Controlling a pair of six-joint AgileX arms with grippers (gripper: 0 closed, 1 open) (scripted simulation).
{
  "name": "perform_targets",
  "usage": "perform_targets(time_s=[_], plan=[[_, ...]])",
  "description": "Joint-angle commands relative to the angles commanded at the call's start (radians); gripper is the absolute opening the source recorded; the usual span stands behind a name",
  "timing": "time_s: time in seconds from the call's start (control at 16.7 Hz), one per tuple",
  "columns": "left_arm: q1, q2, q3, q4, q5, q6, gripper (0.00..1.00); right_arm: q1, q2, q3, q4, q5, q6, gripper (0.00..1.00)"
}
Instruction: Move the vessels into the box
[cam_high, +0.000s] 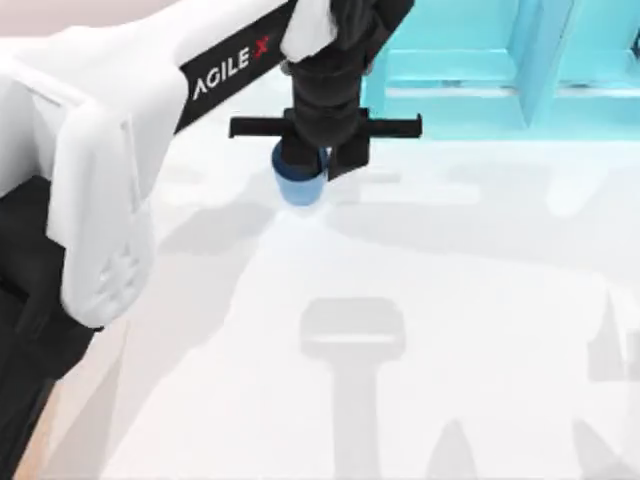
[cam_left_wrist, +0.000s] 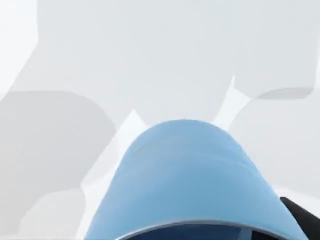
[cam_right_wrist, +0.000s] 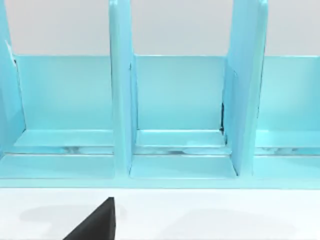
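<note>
A blue vessel (cam_high: 298, 185), a small tapered cup, hangs in my left gripper (cam_high: 312, 162), which is shut on its upper part. The left arm reaches from the top view's left across to the back middle of the white table (cam_high: 470, 300). The gripper's shadow lies well apart from it on the table, so the vessel is off the surface. In the left wrist view the blue vessel (cam_left_wrist: 190, 175) sits close to the camera with the table beyond it. The box is out of view. A dark part of my right gripper (cam_right_wrist: 97, 222) faces the shelf unit.
A cyan shelf unit (cam_high: 500, 70) with upright dividers stands at the back right of the table, just right of the held vessel. The right wrist view looks straight into the shelf unit's (cam_right_wrist: 175, 100) compartments.
</note>
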Motion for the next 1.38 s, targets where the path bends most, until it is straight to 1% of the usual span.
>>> perform_targets(time_s=[0.24,0.6,0.72,0.9,1.2,1.38], plan=[[0.075,-0.147,-0.077,-0.050,0.011,0.071,0.00,0.000,0.000,0.000,0.000,0.000,0.000,1.00],[0.087,-0.163,-0.090,-0.060,0.011,0.087,0.00,0.000,0.000,0.000,0.000,0.000,0.000,1.00],[0.122,-0.188,-0.122,-0.067,0.018,0.118,0.00,0.000,0.000,0.000,0.000,0.000,0.000,1.00],[0.249,-0.280,-0.223,-0.085,0.037,0.238,0.00,0.000,0.000,0.000,0.000,0.000,0.000,1.00],[0.591,-0.534,-0.525,-0.112,0.070,0.576,0.00,0.000,0.000,0.000,0.000,0.000,0.000,1.00],[0.723,-0.666,-0.670,-0.133,0.083,0.706,0.00,0.000,0.000,0.000,0.000,0.000,0.000,1.00]])
